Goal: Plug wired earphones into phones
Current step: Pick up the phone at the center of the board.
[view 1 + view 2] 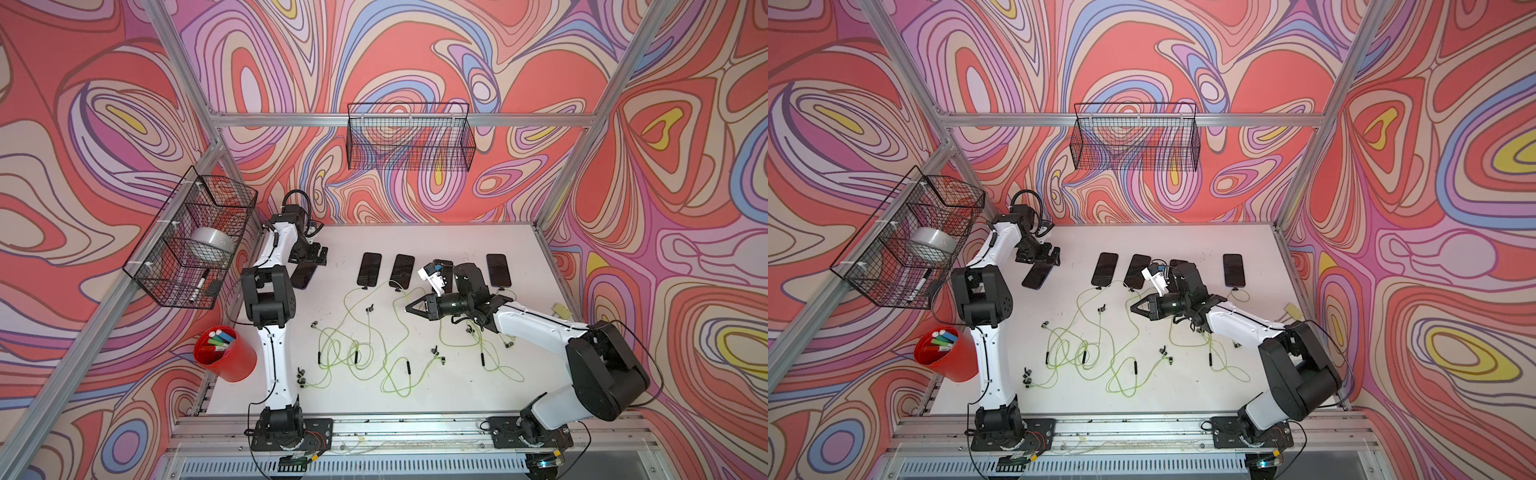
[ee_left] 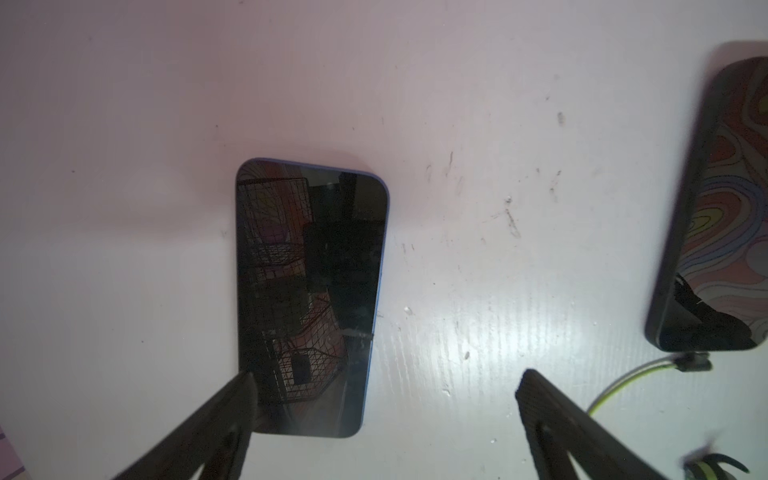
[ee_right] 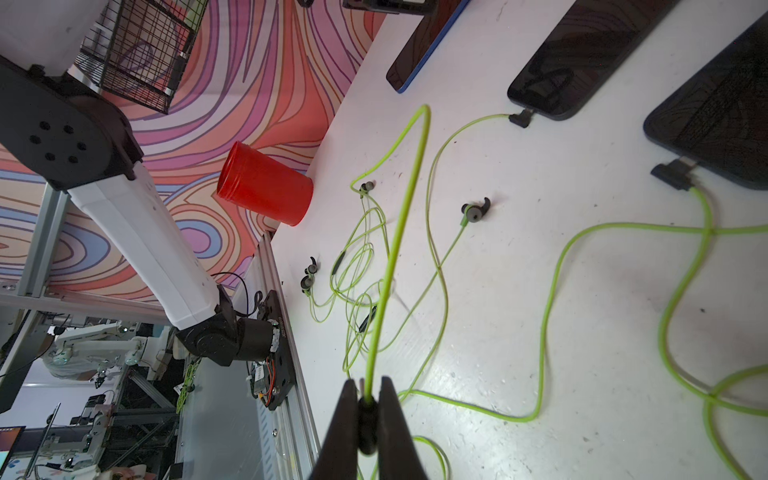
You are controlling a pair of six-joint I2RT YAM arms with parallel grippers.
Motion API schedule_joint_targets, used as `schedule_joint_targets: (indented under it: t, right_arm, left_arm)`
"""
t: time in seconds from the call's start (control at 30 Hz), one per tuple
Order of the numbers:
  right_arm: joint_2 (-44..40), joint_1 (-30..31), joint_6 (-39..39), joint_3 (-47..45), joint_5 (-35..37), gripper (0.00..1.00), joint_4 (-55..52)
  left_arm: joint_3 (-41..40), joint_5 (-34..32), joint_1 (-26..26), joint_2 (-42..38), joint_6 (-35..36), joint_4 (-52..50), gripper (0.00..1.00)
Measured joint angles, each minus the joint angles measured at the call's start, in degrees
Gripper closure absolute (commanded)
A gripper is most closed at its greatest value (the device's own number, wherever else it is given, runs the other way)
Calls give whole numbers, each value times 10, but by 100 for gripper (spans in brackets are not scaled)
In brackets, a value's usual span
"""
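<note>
Yellow-green earphone cable [image 3: 400, 232] is pinched tight in my right gripper [image 3: 368, 401]. Its jaws are clenched on a small dark piece at the cable's lower end, and the cord arcs up and away from there.

My left gripper [image 2: 384, 376] is released, jaws spread wide. One fingertip [image 2: 241, 390] is over the corner of a blue-edged phone [image 2: 309, 291], the other over bare table [image 2: 124, 124]. That phone lies flat toward the far left corner, its glossy screen mirroring the wire basket [image 1: 166, 249].

In both top views the phones [image 1: 370, 269] run in a row along the far side. The other earphones [image 1: 356, 357] sprawl in loose loops from the middle toward the near edge, with dark earbuds and black remote sticks along them.

My right wrist view gives what the top views barely resolve: dark plugs [image 3: 521, 118] seated in the ends of two phones. In a top view my right arm [image 1: 1237, 324] covers part of one phone in the row.
</note>
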Motion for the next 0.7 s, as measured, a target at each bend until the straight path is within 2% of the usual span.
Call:
schedule_joint_targets:
  t: [0.43, 0.6, 0.7]
  right_arm:
    - [-17, 0, 12, -33, 21, 100, -8]
    - [-17, 0, 14, -35, 30, 100, -8]
    - [-17, 0, 17, -35, 31, 100, -6]
  left_arm:
    - [70, -33, 28, 87, 13, -24, 0]
    - [83, -44, 26, 100, 13, -33, 19]
    - [83, -51, 25, 100, 12, -44, 24]
